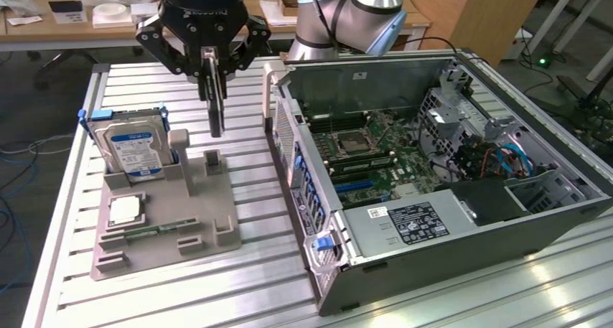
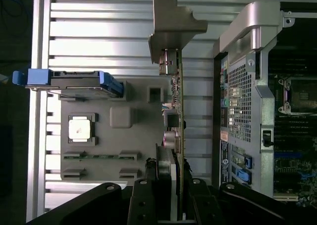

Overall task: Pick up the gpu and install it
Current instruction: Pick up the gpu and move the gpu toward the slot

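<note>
My gripper (image 1: 212, 73) is shut on the gpu (image 1: 217, 116), a thin dark card that hangs edge-on and upright from the fingers. The card is held in the air above the grey holder block (image 1: 163, 220), just over the small upright post (image 1: 212, 161) there, and to the exterior view's left of the open computer case (image 1: 431, 163). In the wrist view the gpu (image 2: 180, 101) shows its green board edge and its silver end bracket (image 2: 171, 22), reaching out from between the gripper (image 2: 173, 185) fingers. Its lower edge is clear of the holder.
On the holder stand a silver hard drive with a blue-white label (image 1: 134, 145), a square processor chip (image 1: 126, 209) and a narrow green memory stick (image 1: 153, 231). The case lies on its side with the motherboard (image 1: 369, 152) exposed. Everything rests on a slatted aluminium table (image 1: 240, 285).
</note>
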You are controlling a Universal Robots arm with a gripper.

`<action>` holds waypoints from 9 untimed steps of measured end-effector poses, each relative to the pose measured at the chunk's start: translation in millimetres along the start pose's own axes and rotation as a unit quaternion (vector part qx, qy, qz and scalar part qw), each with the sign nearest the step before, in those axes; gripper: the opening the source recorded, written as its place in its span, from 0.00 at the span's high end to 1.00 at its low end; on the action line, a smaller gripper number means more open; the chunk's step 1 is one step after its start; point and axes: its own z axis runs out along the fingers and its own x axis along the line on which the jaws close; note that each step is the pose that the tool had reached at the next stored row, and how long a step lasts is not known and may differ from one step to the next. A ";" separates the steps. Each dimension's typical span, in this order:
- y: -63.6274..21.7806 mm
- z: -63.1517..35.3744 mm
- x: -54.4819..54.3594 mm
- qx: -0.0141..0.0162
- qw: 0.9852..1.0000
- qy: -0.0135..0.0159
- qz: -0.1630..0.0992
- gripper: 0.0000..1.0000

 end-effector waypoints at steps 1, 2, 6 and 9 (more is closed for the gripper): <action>0.0 0.0 -0.2 0.000 1.000 0.000 0.000 0.72; 0.0 0.0 -0.4 0.000 1.000 0.000 0.000 0.72; 0.0 0.0 -1.3 0.000 1.000 0.000 0.000 0.72; 0.0 0.0 -2.1 0.000 1.000 0.000 0.000 0.72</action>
